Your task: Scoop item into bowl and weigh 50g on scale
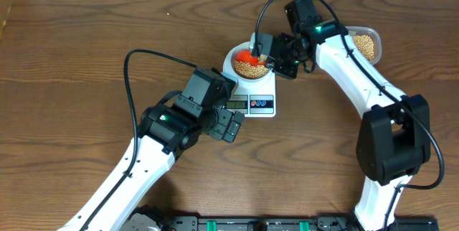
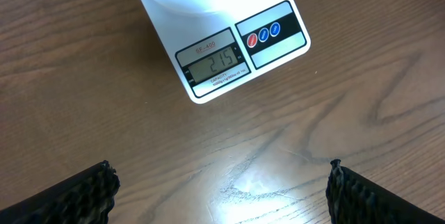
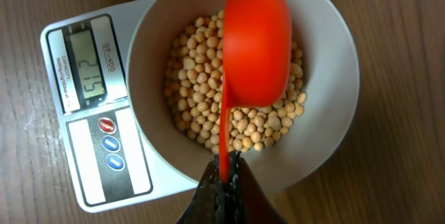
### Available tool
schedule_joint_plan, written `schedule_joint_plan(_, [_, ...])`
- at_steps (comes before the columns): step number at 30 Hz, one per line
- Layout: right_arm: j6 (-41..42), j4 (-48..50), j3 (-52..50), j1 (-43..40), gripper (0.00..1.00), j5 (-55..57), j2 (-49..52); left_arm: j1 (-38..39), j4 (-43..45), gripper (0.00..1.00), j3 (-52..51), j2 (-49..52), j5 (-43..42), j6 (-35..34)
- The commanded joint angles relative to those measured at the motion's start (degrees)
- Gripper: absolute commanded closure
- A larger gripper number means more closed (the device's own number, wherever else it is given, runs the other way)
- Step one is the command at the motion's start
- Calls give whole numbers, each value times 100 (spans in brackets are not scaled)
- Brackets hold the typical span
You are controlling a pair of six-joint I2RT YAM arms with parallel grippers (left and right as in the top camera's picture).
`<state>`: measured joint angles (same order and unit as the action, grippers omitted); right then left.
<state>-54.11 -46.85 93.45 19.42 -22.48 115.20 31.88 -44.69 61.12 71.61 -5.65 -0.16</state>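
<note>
Overhead (only here) I see one tub (image 1: 378, 39) of spare beans (image 1: 365, 45), one bowl (image 1: 232, 63) and one scale (image 1: 261, 105).

Left wrist: the left gripper (image 2: 222, 179) is spread wide and empty above the table (image 2: 334, 106), and the scale's display is readable.

Right wrist: the right gripper (image 3: 224, 182) clamps one orange scoop (image 3: 256, 46) over the bowl's beans.

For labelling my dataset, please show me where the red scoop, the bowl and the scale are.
red scoop (image 3: 257, 43): right wrist view, on its cup.
bowl (image 3: 330, 85): right wrist view, on the bare inner wall.
scale (image 2: 212, 65): left wrist view, on its display.
</note>
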Motion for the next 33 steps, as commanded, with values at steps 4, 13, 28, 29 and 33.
schedule_joint_plan(4, [433,-24,-66,-179,99,-420,-164,-20,-9,2,37,-15,33,-7])
schedule_joint_plan(13, [588,-24,-55,-345,99,-763,-173,-20,-11,2,37,-15,33,-7])
schedule_joint_plan(28, [741,-24,72,-553,99,-1268,-280,-20,-9,2,37,-15,33,-4])
schedule_joint_plan(29, [741,-24,72,-564,99,-1298,-286,-20,-9,2,37,-15,33,-4])
schedule_joint_plan(33, [743,-26,74,-638,99,-1539,-326,-20,-9,2,37,-15,33,-4])
